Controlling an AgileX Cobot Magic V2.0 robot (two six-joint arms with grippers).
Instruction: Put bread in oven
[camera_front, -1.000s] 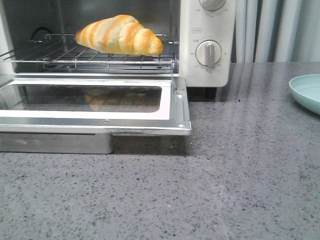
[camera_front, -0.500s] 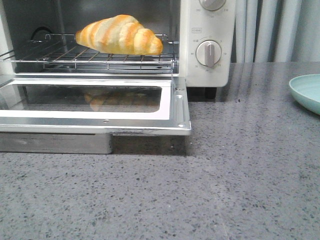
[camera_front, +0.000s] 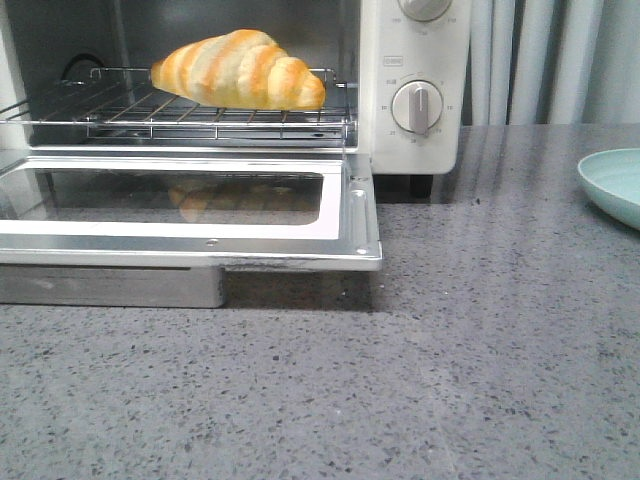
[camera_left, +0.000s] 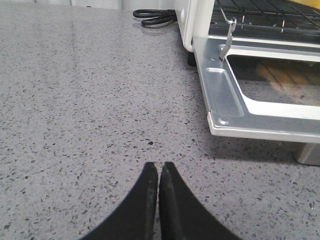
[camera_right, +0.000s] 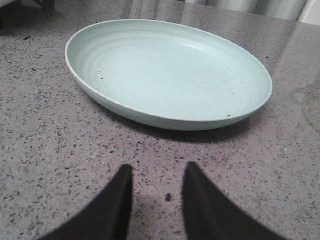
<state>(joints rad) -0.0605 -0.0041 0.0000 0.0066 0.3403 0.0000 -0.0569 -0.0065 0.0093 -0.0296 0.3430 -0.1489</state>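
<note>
The bread (camera_front: 240, 70), a glossy roll striped golden-orange and cream, lies on the wire rack (camera_front: 180, 115) inside the white oven (camera_front: 415, 150). The oven's glass door (camera_front: 190, 205) is dropped flat open; its near corner also shows in the left wrist view as the door (camera_left: 235, 107). My left gripper (camera_left: 159, 165) is shut with nothing in it, low over the counter to the left of the door. My right gripper (camera_right: 157, 167) is open and empty, over the counter just short of a plate. Neither gripper appears in the front view.
A pale green plate (camera_right: 167, 70) lies empty on the speckled grey counter, seen at the right edge of the front view as the plate (camera_front: 615, 185). A black cable (camera_left: 155, 17) lies behind the oven's left side. Oven dials (camera_front: 417, 105) face forward.
</note>
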